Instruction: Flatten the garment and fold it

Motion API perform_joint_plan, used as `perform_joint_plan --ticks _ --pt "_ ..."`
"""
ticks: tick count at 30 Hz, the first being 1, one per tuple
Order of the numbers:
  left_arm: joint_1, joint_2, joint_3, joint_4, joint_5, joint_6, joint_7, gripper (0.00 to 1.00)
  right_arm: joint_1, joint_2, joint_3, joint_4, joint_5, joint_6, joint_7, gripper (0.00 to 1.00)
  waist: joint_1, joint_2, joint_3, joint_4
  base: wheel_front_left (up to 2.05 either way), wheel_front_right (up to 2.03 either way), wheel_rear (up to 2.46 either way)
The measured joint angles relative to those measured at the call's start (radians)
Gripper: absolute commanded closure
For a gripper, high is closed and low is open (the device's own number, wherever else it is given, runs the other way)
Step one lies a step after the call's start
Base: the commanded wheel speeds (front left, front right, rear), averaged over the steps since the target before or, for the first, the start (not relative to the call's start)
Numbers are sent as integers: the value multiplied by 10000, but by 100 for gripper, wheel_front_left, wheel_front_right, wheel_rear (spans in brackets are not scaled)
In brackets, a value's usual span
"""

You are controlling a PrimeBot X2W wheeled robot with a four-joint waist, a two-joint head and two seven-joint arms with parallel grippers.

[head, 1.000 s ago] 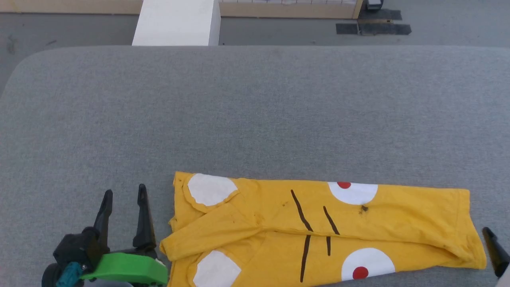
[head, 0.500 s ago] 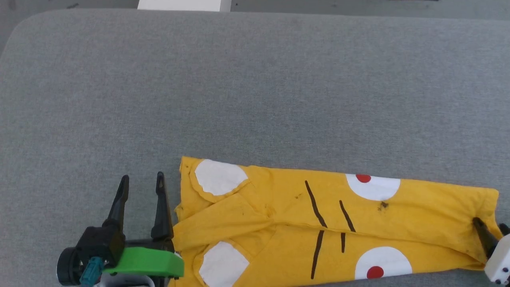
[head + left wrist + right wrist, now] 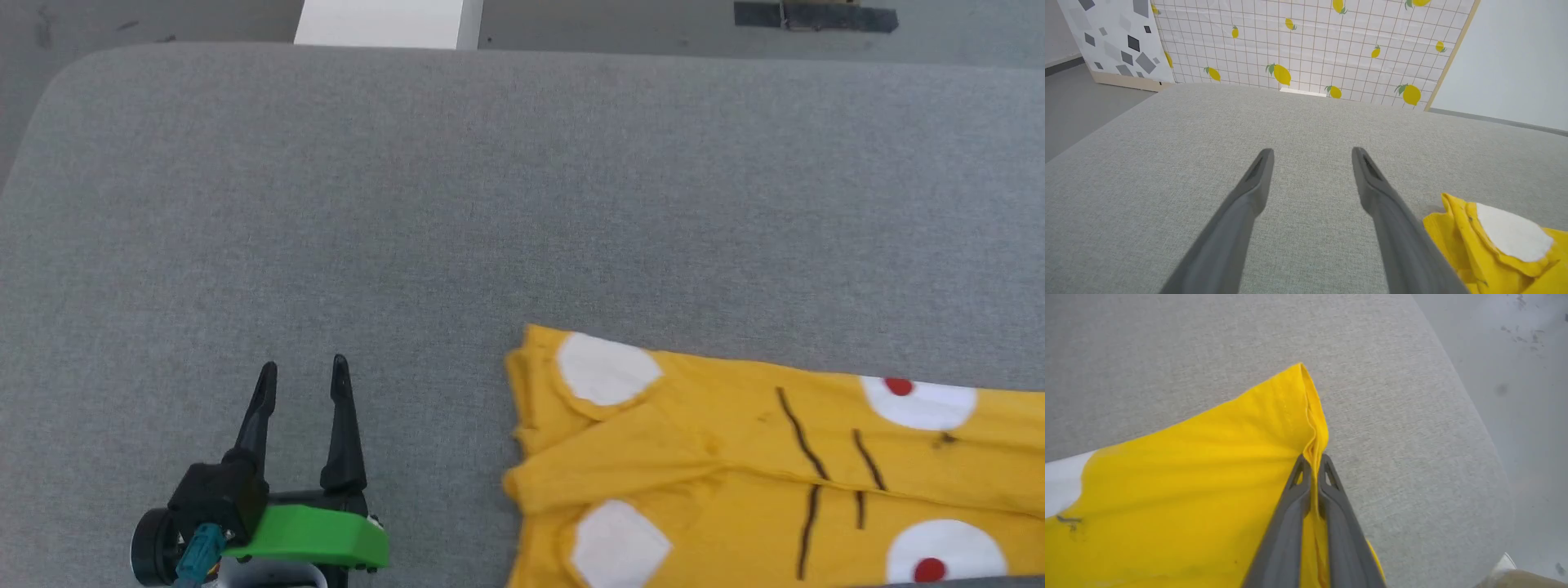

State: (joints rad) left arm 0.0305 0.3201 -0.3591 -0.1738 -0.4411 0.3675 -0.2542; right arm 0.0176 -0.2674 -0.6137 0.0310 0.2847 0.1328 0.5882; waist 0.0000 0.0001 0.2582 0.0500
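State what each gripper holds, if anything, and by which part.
The right gripper is shut on the garment, pinching its bunched yellow edge. The left gripper is open, holding nothing.

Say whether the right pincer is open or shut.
Shut on the garment: the right wrist view shows the right pincer with fingers pressed together, a yellow edge pinched between them.

Edge of the garment (image 3: 1188, 477) in the closed right pincer (image 3: 1313, 458), grey surface (image 3: 1392, 416) beneath.
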Motion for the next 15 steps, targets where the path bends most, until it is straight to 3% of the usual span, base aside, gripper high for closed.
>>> perform_joint_plan --ticks 3,6,9,15 --pt "23 -19 6 59 -2 -54 0 0 32 -268 -326 -105 -125 -2 52 100 0 0 -216 -15 0 0 0" --pt "114 -46 -4 125 -12 -61 -2 0 93 -301 -29 -531 121 -2 468 100 0 0 -425 -29 0 0 0" --pt "188 -107 -56 230 -107 -153 -29 0 368 -215 719 -1172 525 -4 957 100 1 0 -635 -39 0 0 0" --pt "307 -217 -142 420 -234 -328 -29 0 892 817 2763 -2826 1342 -8 2015 100 0 0 -1044 26 0 0 0"
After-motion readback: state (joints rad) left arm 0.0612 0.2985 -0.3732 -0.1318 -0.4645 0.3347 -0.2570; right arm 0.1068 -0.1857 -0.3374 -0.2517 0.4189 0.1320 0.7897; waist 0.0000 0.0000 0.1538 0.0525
